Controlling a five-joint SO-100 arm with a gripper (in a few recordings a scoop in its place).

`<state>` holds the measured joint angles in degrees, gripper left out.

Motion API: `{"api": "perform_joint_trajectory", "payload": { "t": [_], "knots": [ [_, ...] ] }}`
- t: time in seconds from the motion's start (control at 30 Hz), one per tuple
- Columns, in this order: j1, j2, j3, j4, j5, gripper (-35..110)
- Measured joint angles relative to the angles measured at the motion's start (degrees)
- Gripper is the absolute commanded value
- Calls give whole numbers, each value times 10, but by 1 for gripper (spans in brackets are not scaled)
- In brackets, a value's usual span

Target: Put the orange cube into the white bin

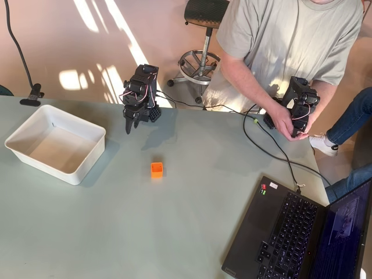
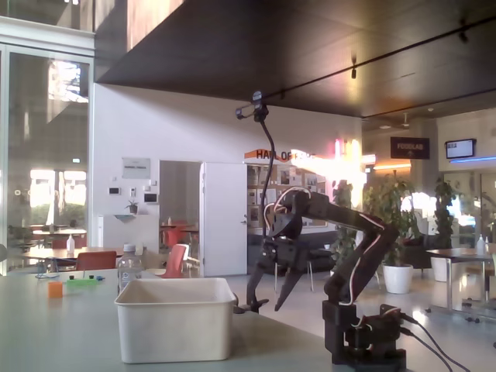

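Hovering near the table's (image 1: 87,232) far edge, gripper (image 1: 132,123) parted, holding nothing, orange cube (image 1: 157,170) apart from white bin (image 1: 81,168).

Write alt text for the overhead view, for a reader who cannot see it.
A black robot arm's gripper hangs open above a pale green table, between the empty white bin at left and the orange cube sitting alone nearer the table's middle. A person sits behind the table, and an open laptop fills the lower right corner.
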<state>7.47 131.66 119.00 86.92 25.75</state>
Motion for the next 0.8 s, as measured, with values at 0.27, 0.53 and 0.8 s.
{"api": "perform_joint_trajectory", "payload": {
  "t": [0.27, 0.53, 0.8],
  "knots": [
    [0, 0, 0, -1, 0, 29],
    [0, 0, -33, -4, -10, 29],
    [-44, -42, -154, -4, -88, 29]
  ]
}}
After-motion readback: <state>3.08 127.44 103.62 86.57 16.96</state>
